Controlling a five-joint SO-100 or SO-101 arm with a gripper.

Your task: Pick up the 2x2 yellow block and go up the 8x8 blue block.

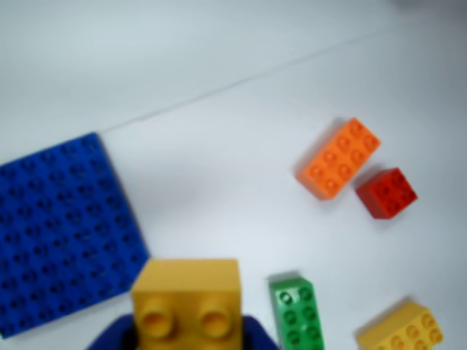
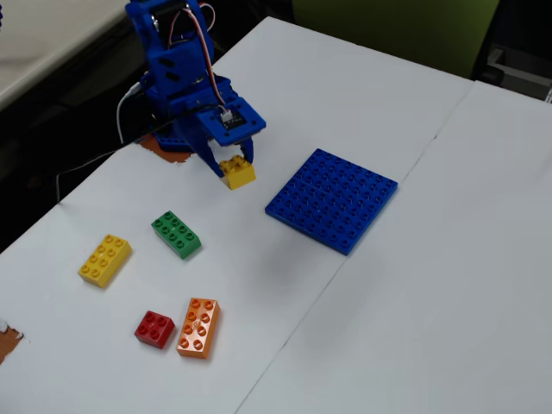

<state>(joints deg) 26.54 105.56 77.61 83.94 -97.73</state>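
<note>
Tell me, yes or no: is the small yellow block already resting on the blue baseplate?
No: in the fixed view the yellow block is held in the tool, off to the left of the blue baseplate.

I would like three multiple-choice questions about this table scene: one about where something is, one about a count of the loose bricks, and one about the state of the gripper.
1. In the fixed view, where is the red brick?
A. Directly left of the orange brick
B. On the blue baseplate
C. Beside the green brick

2. How many bricks lie loose on the table, not counting the held one?
A. Two
B. Four
C. Six

3. What is the gripper doing?
A. Open over the baseplate
B. Shut on the small yellow block
C. Shut on nothing

Answers:
1. A, since red and orange sit side by side at the near edge.
2. B: green, red, orange and the longer yellow brick.
3. B, because the wrist view shows the block between the fingers, away from the table.
</note>
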